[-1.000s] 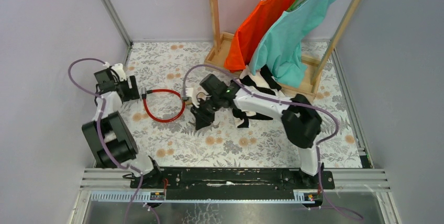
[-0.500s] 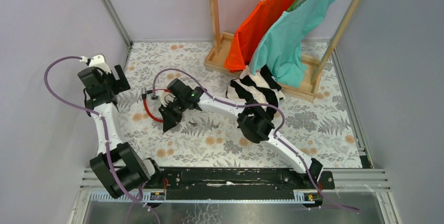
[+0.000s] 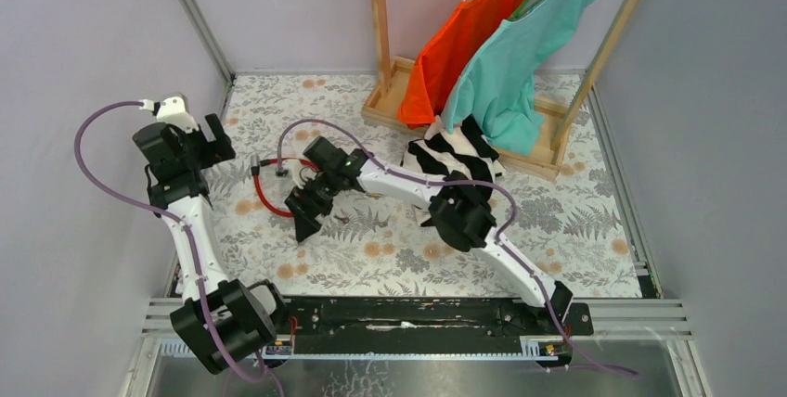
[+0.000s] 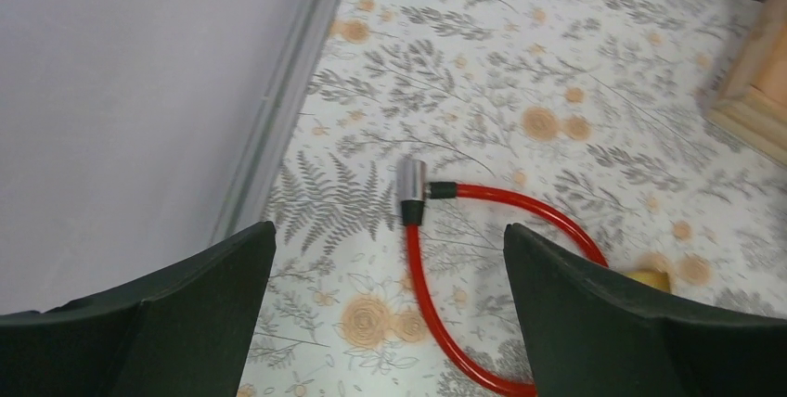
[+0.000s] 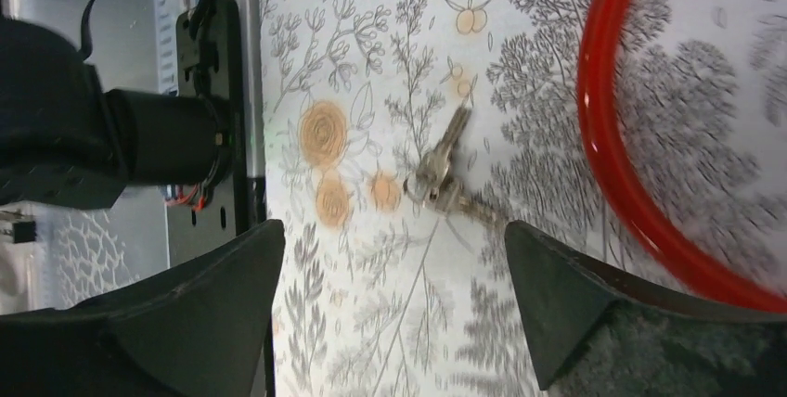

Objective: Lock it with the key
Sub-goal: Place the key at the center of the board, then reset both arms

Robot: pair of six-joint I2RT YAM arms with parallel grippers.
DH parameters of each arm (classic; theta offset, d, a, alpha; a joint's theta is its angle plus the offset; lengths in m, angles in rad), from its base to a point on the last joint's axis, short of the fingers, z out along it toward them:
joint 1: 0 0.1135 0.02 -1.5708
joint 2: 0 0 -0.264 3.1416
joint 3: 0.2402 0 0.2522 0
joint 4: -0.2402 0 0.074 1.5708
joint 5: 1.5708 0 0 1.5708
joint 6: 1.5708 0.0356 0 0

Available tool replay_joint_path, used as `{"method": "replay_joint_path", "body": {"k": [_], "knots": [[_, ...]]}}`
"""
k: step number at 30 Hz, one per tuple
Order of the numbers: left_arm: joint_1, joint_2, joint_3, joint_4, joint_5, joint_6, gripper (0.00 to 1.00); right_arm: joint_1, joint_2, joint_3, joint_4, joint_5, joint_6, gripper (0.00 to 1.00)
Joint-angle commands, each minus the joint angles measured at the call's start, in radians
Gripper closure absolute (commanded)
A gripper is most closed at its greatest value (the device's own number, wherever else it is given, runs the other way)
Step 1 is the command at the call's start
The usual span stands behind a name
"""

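Observation:
A small bunch of silvery keys [image 5: 444,172] lies flat on the flowered table cover, just ahead of my right gripper [image 5: 394,226]. That gripper hangs open over the cover with nothing between its fingers. A red cable lock [image 3: 266,198] curves beside it, and its cable [image 5: 608,165] runs past the right finger. My left gripper [image 4: 390,230] is open too, held above the cable's silver lock barrel [image 4: 411,189] and touching nothing. In the top view the left gripper [image 3: 192,149] is by the left wall and the right gripper [image 3: 309,214] is at the cable loop.
A wooden clothes rack [image 3: 393,91] with an orange shirt [image 3: 464,31] and a teal shirt [image 3: 520,54] stands at the back. A black-and-white striped cloth [image 3: 455,158] lies before it. The left wall [image 4: 139,91] is close to the left gripper.
My right gripper has opened, and the keys now lie loose on the cover. The left gripper rose higher by the left wall and opened wider.

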Motion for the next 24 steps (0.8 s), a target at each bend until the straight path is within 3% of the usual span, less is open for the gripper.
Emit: {"method": "replay_joint_path", "body": {"k": [1, 7, 10, 17, 24], "knots": [[0.007, -0.023, -0.038, 0.007, 0.155, 0.0, 0.0, -0.054, -0.266, -0.098, -0.014, 0.053, -0.114, 0.02], [0.001, -0.037, -0.06, 0.026, 0.364, -0.002, 0.0, -0.163, -0.557, -0.339, 0.011, 0.193, -0.169, 0.01], [-0.035, -0.07, -0.085, 0.073, 0.393, -0.006, 0.0, -0.225, -0.69, -0.431, 0.0, 0.288, -0.196, 0.01], [-0.289, -0.111, -0.148, 0.187, 0.172, 0.051, 0.0, -0.285, -0.984, -0.691, 0.029, 0.721, -0.282, 0.01], [-0.393, -0.016, -0.136, 0.303, 0.151, 0.001, 0.0, -0.441, -1.233, -1.0, 0.134, 0.789, -0.252, 0.01]]}}
